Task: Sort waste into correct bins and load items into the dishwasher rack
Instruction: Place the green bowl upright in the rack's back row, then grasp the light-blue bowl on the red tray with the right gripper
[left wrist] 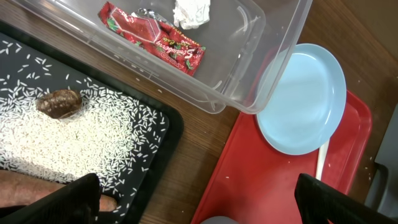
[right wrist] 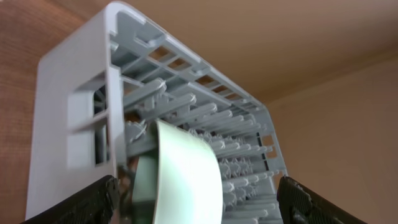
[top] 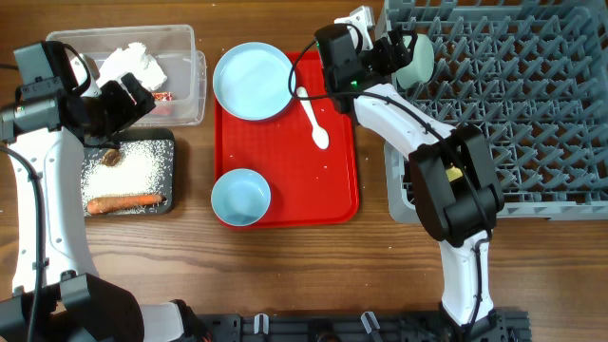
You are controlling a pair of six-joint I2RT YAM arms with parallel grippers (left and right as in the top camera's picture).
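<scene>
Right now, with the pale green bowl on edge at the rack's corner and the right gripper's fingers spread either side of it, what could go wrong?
1. The pale green bowl stands on edge in the corner of the dishwasher rack with nothing gripping it, so it might tip or roll.
2. The right gripper straddles the bowl with one finger close to its side. Pulling back askew could snag the bowl and drag it out.

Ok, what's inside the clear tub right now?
A crumpled white tissue and a small red wrapper lie in the clear tub. From overhead the left arm covers part of it, and the wrist view crops the far end, so anything there is hidden.
</scene>
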